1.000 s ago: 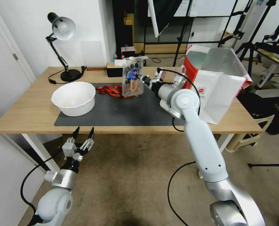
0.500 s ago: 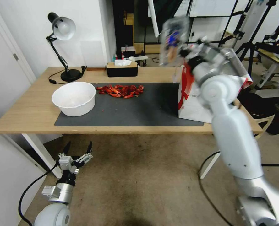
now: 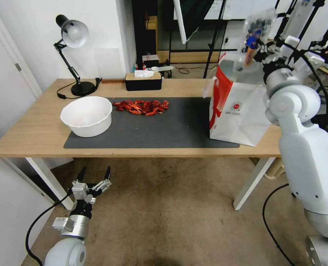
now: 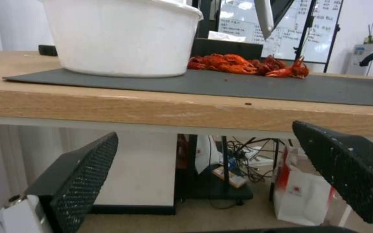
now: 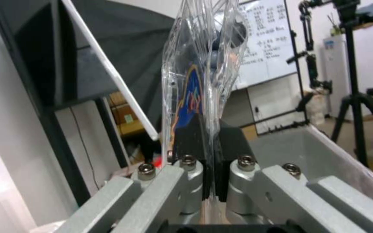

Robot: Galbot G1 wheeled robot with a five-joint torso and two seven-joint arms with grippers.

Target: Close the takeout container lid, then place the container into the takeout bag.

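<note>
The takeout container (image 3: 254, 35) is a clear clamshell with dark berries and a blue and orange sticker. It hangs upright in the air over the open top of the takeout bag (image 3: 241, 111), which stands on the right end of the table. My right gripper (image 3: 262, 55) is shut on the container's right edge. In the right wrist view its black pads (image 5: 188, 136) pinch the container (image 5: 204, 64), whose lid is pressed flat against the other half, and the bag's foil lining (image 5: 307, 155) lies below. My left gripper (image 3: 94, 177) hangs open below the table's front edge, with its fingers (image 4: 83, 174) spread wide.
A white bowl (image 3: 86, 115) and a pile of red crayfish (image 3: 142, 106) sit on the dark mat (image 3: 153, 129). A black tissue box (image 3: 143, 81) and a desk lamp (image 3: 73, 55) stand at the back. Tripods and stands crowd the space behind the bag.
My right arm lifted the container off the mat, then swung it right until it hung above the bag's opening. The left arm sank a little below the table and stayed open.
</note>
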